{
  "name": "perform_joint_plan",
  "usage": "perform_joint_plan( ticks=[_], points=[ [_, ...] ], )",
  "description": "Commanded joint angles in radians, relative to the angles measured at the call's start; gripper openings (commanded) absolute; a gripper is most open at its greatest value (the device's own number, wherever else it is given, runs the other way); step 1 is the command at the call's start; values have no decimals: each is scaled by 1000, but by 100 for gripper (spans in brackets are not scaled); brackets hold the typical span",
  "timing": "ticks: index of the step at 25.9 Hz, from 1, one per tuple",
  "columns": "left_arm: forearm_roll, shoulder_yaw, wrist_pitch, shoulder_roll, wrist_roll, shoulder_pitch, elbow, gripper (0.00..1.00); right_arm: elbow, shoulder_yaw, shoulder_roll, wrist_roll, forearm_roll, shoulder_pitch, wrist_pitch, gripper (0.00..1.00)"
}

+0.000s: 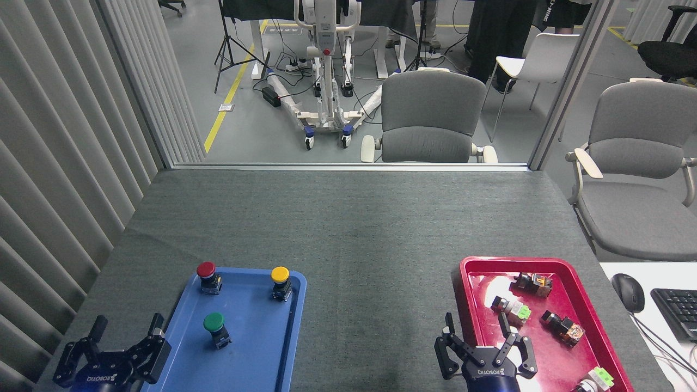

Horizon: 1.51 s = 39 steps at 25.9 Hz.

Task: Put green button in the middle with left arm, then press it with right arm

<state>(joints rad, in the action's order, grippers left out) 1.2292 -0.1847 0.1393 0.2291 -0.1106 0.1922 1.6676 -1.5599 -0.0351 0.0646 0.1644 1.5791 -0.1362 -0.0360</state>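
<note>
The small round dark-green button sits in the blue plastic tray, at 6 o'clock from the red one. Left fingers and right fingers are spread wide, holding nothing.

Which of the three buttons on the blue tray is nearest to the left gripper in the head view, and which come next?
From the left gripper, nearest first:
1. The green button, around the middle of the blue tray.
2. The red button, at the tray's far left corner.
3. The yellow button, at the tray's far right corner.
</note>
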Motion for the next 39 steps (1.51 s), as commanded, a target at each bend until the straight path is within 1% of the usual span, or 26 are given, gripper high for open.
perform_joint_plan(
  ticks=[1,6,10,16,23,27,39],
  points=[
    [0,13,2,6,0,3,1,100,0,0,0,-3,-1,1,-5,100],
    [-8,24,8,19,69,21,26,100,1,-2,4,-3,-1,3,-4,100],
    [-10,34,11,10,35,21,24,100,0,-6,-2,-3,-1,-2,-10,100],
    [-8,48,9,4,40,21,20,100,-2,-11,4,0,-1,-28,-9,100],
    [-2,54,9,10,34,21,17,100,-2,-11,4,4,-1,-34,-7,100],
    [-4,54,9,16,37,21,15,99,-9,-11,4,4,-1,-54,-7,100],
    [-2,56,8,12,38,21,8,99,-12,-8,4,6,-1,-62,-15,100]
  ],
)
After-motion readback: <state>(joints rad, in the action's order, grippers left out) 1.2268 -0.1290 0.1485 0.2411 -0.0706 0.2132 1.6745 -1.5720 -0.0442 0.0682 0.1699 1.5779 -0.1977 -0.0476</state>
